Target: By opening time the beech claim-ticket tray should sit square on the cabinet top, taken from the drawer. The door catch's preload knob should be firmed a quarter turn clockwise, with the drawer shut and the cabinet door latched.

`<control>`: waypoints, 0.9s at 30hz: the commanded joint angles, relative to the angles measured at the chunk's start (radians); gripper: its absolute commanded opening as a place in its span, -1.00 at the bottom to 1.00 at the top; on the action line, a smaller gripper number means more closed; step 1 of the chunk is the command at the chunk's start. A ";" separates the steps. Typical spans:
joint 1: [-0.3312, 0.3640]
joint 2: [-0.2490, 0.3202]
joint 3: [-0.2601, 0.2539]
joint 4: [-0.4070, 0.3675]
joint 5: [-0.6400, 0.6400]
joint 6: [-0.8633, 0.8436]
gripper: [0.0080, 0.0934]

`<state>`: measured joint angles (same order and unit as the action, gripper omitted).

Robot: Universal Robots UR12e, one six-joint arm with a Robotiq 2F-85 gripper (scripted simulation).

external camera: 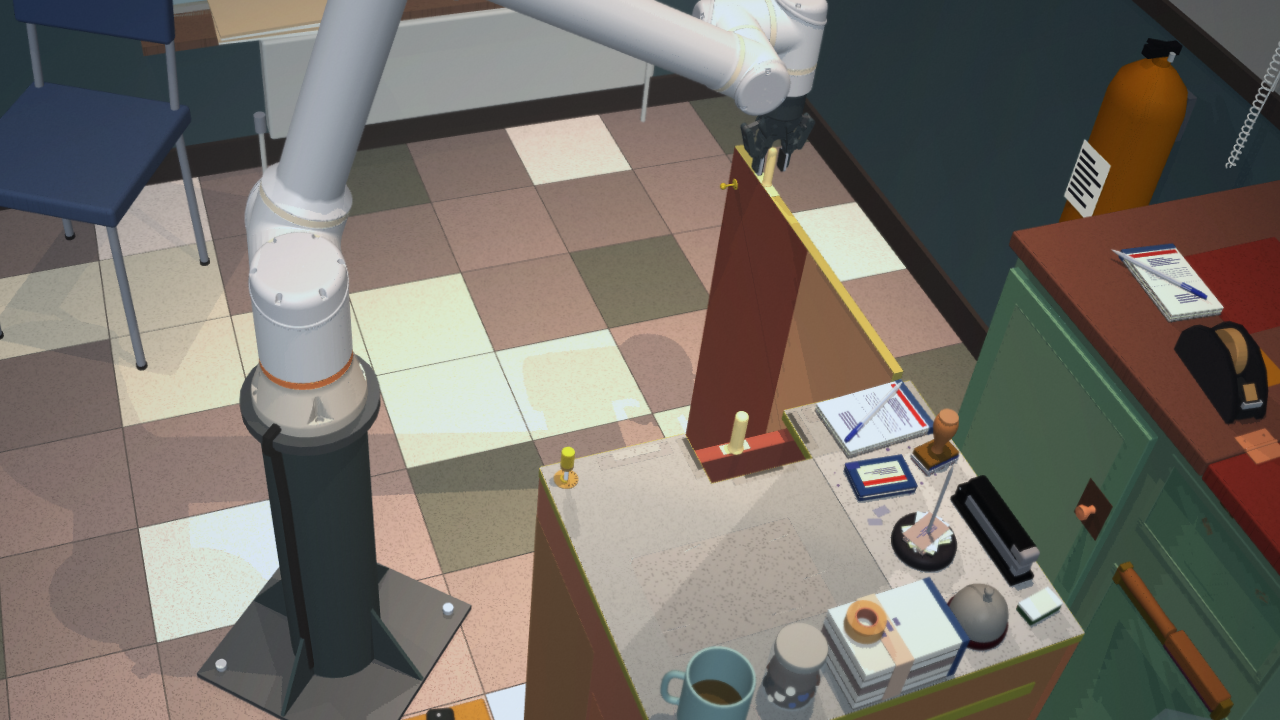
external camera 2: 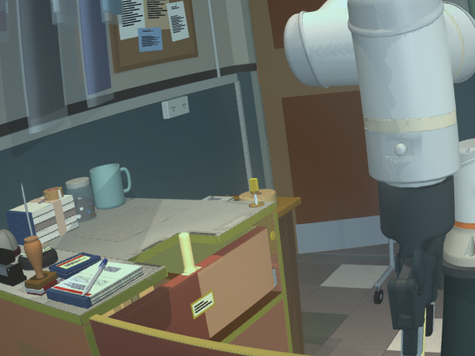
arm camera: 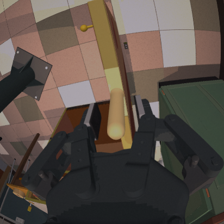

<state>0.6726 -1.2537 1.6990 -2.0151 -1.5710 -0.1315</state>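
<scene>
My gripper [external camera: 773, 154] [arm camera: 115, 112] stands open at the free end of the wide-swung cabinet door [external camera: 750, 304], with the door's pale peg handle [arm camera: 116, 114] [external camera: 770, 165] between its fingers, and it holds nothing. A small yellow latch pin [external camera: 729, 185] sticks out of the door's inner face near that end. The drawer front [external camera 2: 234, 276] with its upright pale handle [external camera: 739, 432] [external camera 2: 187, 253] sits below the cabinet top [external camera: 716, 555]. The yellow preload knob [external camera: 567, 464] [external camera 2: 253, 187] stands at the top's far-left corner. The beech tray is out of sight.
The green cabinet [external camera: 1110, 501] stands close to the right of the door's end. Notepad with pen [external camera: 873, 414], stamp [external camera: 940, 439], spike, stapler, bell, books and mug [external camera: 716, 690] crowd the cabinet top's right and front. The arm's pedestal [external camera: 313, 555] stands left.
</scene>
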 commanded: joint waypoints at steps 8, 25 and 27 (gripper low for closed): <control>0.000 -0.001 -0.001 0.000 0.000 0.000 -0.06; 0.000 -0.021 -0.031 0.049 0.000 0.000 -0.06; 0.000 -0.025 -0.038 0.060 0.000 0.000 -0.06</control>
<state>0.6726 -1.2783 1.6619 -1.9540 -1.5710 -0.1315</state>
